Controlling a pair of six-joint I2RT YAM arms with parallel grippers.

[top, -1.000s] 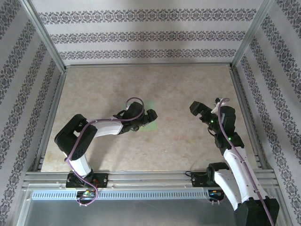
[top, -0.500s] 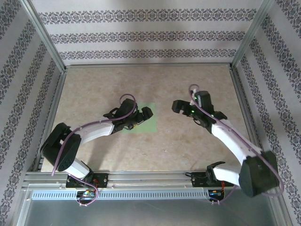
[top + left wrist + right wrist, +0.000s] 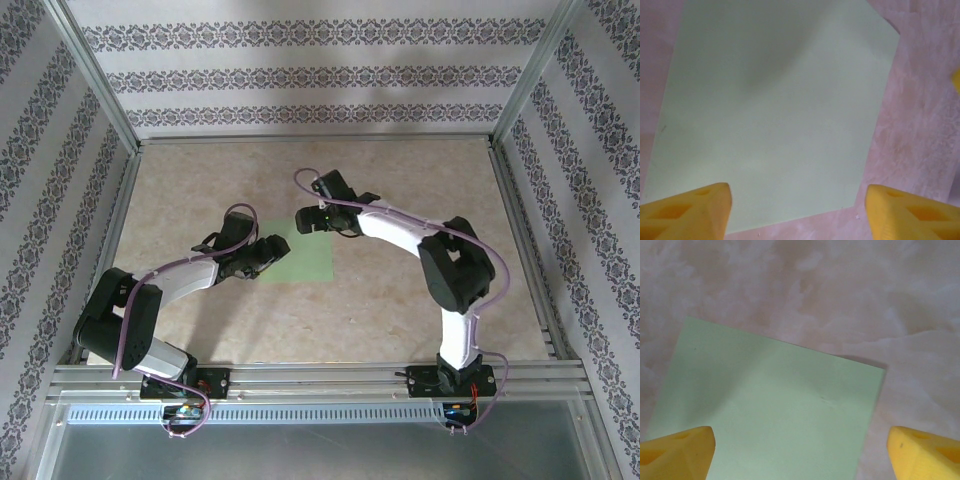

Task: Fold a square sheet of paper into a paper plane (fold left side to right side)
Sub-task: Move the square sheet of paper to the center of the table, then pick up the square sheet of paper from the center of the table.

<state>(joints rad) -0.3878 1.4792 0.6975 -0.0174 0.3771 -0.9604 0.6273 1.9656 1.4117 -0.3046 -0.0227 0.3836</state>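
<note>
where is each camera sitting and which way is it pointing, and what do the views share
Top external: fixed above and behind the bases, looking down on the tabletop; shows the left arm, right arm, left gripper and right gripper over the square sheet of paper.
Left wrist: on the left arm, facing down at the sheet; its open yellow fingertips frame the bottom.
Right wrist: on the right arm, facing down at the sheet's edge; its open yellow fingertips likewise.
Shared: all three see the sheet.
</note>
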